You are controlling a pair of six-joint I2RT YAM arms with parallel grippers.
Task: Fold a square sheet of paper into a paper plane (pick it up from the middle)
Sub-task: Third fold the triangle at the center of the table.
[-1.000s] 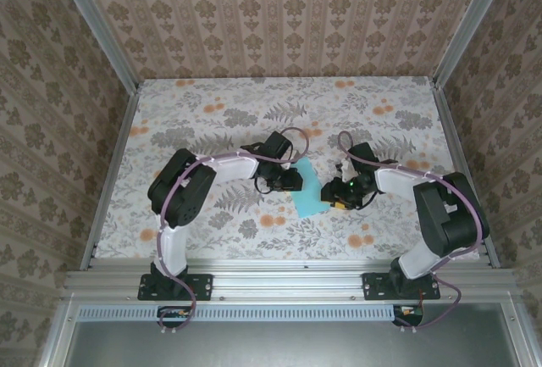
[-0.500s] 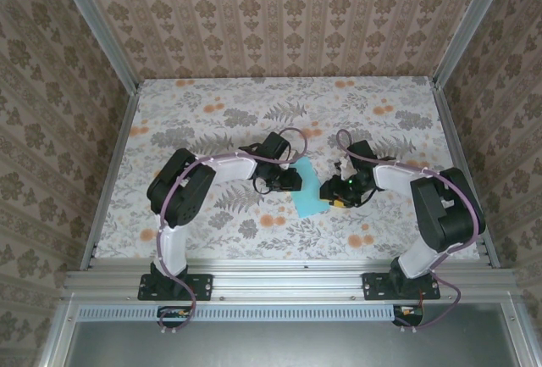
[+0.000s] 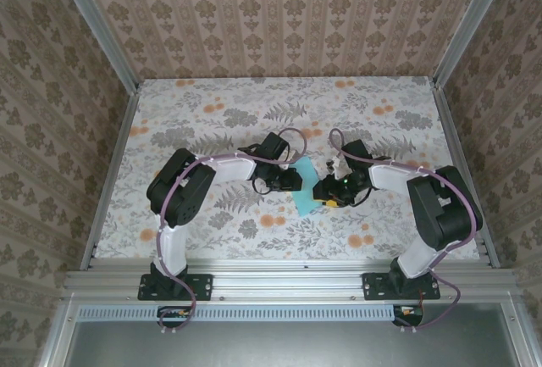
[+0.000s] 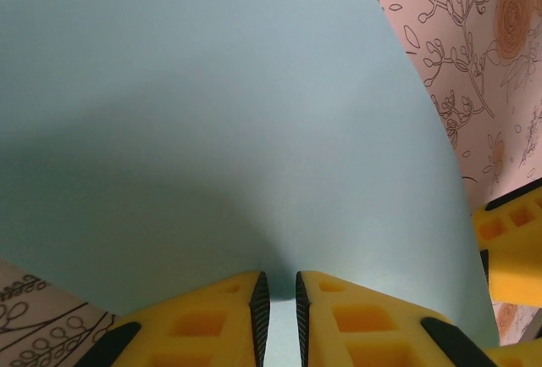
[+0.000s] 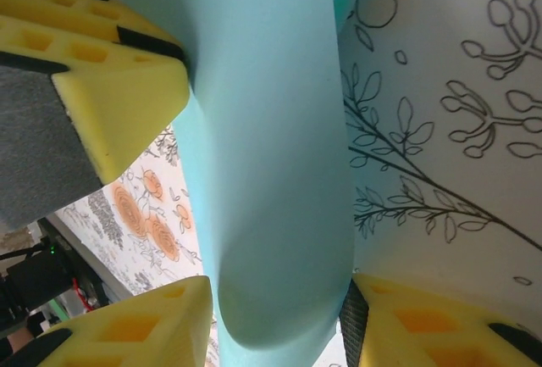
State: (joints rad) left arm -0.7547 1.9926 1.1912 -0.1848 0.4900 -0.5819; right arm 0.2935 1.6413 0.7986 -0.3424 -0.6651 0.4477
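With the left gripper (image 4: 277, 289) clenched on the thin light turquoise square sheet of paper (image 4: 212, 113) and the right gripper (image 5: 281, 303) part open around its bulge, pulling apart once both grip it could tear it

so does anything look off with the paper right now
The square sheet of paper isn't lying flat. It bulges in a soft rounded loop inside the right gripper, with no sharp crease there. The left gripper pinches it. No tear shows.
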